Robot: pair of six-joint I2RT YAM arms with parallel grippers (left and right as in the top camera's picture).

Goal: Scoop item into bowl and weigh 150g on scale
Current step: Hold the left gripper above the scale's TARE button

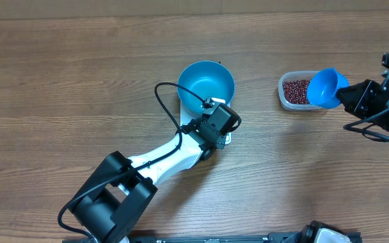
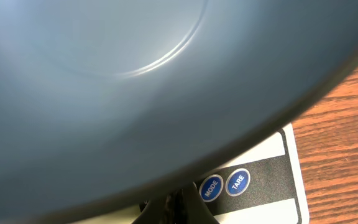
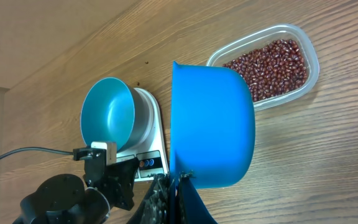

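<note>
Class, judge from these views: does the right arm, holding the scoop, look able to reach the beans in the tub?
Probably yes. The right gripper holds the scoop beside the open tub, its beans uncovered, and the left arm is away at the scale.

Surface (image 1: 59,81): brown wood-grain top, grain running left to right, filling nearly the whole overhead view.
Beyond the far edge: a paler tan strip (image 1: 181,5); wall or floor cannot be told.
Light: even, soft, with faint shadows.
</note>
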